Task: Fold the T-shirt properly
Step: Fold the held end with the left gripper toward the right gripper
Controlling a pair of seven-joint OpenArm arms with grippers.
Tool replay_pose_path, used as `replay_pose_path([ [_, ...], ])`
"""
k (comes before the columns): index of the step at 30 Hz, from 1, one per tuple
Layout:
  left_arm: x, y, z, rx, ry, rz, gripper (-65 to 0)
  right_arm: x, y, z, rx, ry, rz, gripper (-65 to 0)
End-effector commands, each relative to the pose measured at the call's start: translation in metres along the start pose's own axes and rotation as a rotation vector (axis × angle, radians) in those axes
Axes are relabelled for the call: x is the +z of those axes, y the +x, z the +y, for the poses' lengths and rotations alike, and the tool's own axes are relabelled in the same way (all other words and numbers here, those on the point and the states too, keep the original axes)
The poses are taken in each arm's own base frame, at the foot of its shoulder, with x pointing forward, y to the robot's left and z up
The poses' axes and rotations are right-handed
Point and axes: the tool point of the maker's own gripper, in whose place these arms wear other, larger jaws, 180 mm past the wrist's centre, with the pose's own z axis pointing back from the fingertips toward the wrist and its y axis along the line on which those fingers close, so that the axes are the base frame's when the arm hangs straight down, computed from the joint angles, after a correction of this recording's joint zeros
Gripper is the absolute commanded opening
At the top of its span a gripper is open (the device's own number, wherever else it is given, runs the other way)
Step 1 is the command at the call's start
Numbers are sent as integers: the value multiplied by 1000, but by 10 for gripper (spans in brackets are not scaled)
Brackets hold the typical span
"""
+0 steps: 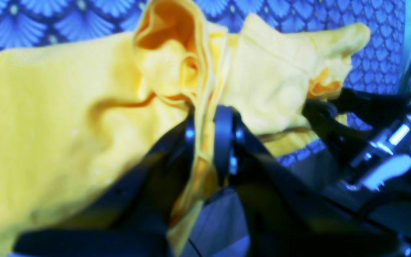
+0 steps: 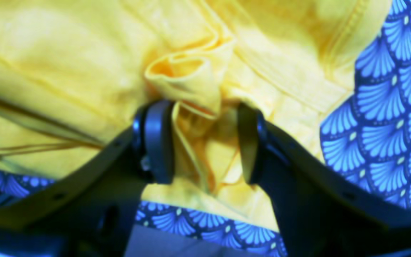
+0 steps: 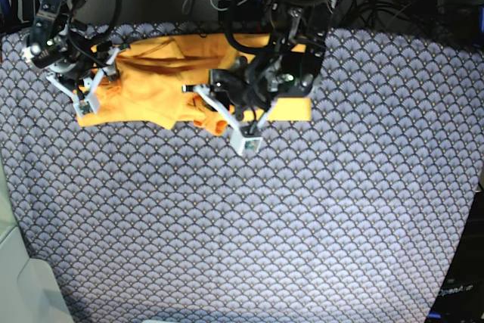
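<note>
The yellow-orange T-shirt [image 3: 144, 85] lies crumpled along the far side of the table, seen in the base view. My left gripper [image 1: 207, 117] is shut on a raised fold of the T-shirt [image 1: 66, 117]; in the base view this gripper [image 3: 203, 100] is at the shirt's front edge near its middle. My right gripper [image 2: 202, 114] stands open astride a loose bunch of the T-shirt [image 2: 66, 71], its fingers [image 2: 155, 139] wide apart. In the base view the right gripper [image 3: 102, 73] is at the shirt's left end.
A blue-grey scale-patterned cloth [image 3: 302, 209] covers the whole table. Dark and metal arm hardware [image 1: 380, 142] crowds the right of the left wrist view. A white object [image 3: 23, 285] sits at the table's lower left corner. Cables hang behind the far edge.
</note>
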Motion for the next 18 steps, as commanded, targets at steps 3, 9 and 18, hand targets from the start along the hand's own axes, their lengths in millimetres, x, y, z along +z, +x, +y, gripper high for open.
replay_pose_path([
  [3, 3, 9, -10, -4, -29, -30, -650, 0, 7, 3, 11, 9, -17, -358],
  [9, 6, 9, -13, -15, -37, -28, -499, 0, 7, 3, 12, 8, -17, -358],
  [18, 35, 32, -61, -128, -285, -163, -349, 0, 5, 3, 13, 9, -12, -358],
])
